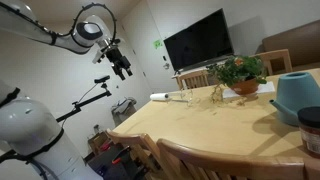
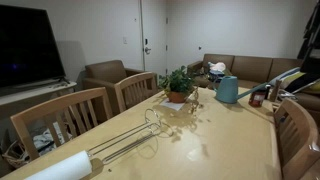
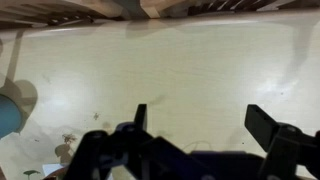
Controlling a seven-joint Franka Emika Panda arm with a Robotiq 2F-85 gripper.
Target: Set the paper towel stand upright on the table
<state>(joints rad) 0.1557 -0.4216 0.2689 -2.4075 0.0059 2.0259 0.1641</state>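
Note:
The paper towel stand [image 2: 135,138] is a thin silvery wire frame lying on its side on the tan wooden table [image 2: 210,150]. Its ring base [image 2: 152,122] points toward the plant, and a white paper towel roll [image 2: 60,166] sits at its other end. In an exterior view the stand [image 1: 183,97] and roll [image 1: 160,97] lie at the table's far end. My gripper [image 1: 121,64] hangs in the air well above the table. It is open and empty. In the wrist view its fingers [image 3: 203,125] frame bare table [image 3: 190,60].
A potted plant [image 1: 238,72] [image 2: 178,85], a teal watering can [image 1: 297,95] [image 2: 227,90] and a dark jar [image 1: 310,130] stand on the table. Wooden chairs [image 2: 60,115] line its edge. A TV [image 1: 198,42] is behind.

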